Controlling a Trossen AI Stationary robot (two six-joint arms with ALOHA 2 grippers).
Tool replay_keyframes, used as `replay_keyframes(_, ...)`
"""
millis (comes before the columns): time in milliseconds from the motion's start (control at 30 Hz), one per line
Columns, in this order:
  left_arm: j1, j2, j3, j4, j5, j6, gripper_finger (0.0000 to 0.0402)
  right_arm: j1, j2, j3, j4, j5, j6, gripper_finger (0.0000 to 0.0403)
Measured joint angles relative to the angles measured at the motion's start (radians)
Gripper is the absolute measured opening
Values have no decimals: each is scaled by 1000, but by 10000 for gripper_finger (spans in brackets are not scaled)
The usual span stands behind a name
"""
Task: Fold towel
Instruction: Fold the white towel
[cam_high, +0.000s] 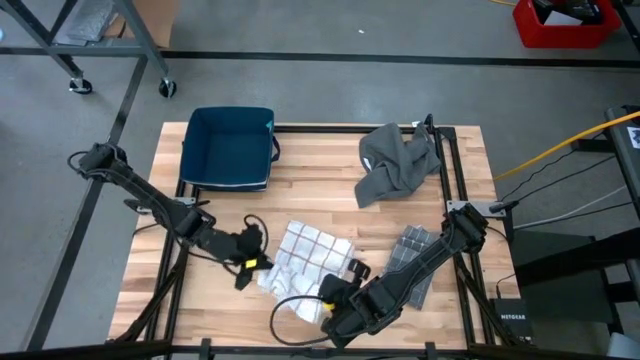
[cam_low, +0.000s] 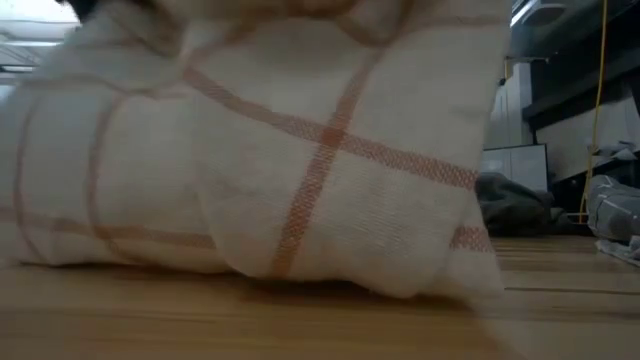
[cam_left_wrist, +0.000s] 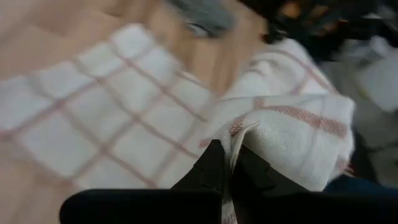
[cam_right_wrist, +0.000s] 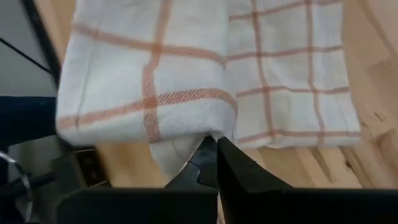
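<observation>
Already both grippers pinch the towel (cam_high: 305, 262) at the table's (cam_high: 300, 195) near edge: left gripper (cam_left_wrist: 231, 163) and right gripper (cam_right_wrist: 214, 144) clamped on corners. Soft, light, floppy cloth; hems hold best. Farther off lies a grey cloth (cam_high: 398, 162).

Three towels (cam_high: 310, 255), one blue bin (cam_high: 230, 148).

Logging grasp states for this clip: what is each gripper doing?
Left gripper: shut on the checked towel.
Right gripper: shut on the same towel.
</observation>
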Motion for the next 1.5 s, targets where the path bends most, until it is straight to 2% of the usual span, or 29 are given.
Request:
replay_keyframes(200,76,2,-4,-132,-74,-4,1,-19,0,-68,-21,61,2,0)
replay_keyframes(500,144,11,-59,-120,-105,78,1,-68,0,-204,-15,85,-6,0)
replay_keyframes(800,221,114,-104,8,-122,231,3,-112,0,-282,-12,84,-7,0)
replay_keyframes(1000,279,217,-104,73,-137,307,28,-137,0,-328,-4,87,-9,5)
replay_keyframes(1133,304,272,-104,75,-139,307,55,-164,0,-351,-3,50,-9,40)
replay_keyframes(1300,328,298,-104,81,-145,307,108,-198,0,-378,7,34,-50,119)
replay_keyframes(1400,347,298,-104,86,-203,289,138,-218,0,-387,4,36,-89,163)
replay_keyframes(1500,367,290,-103,81,-279,225,151,-242,0,-388,-29,36,-73,189)
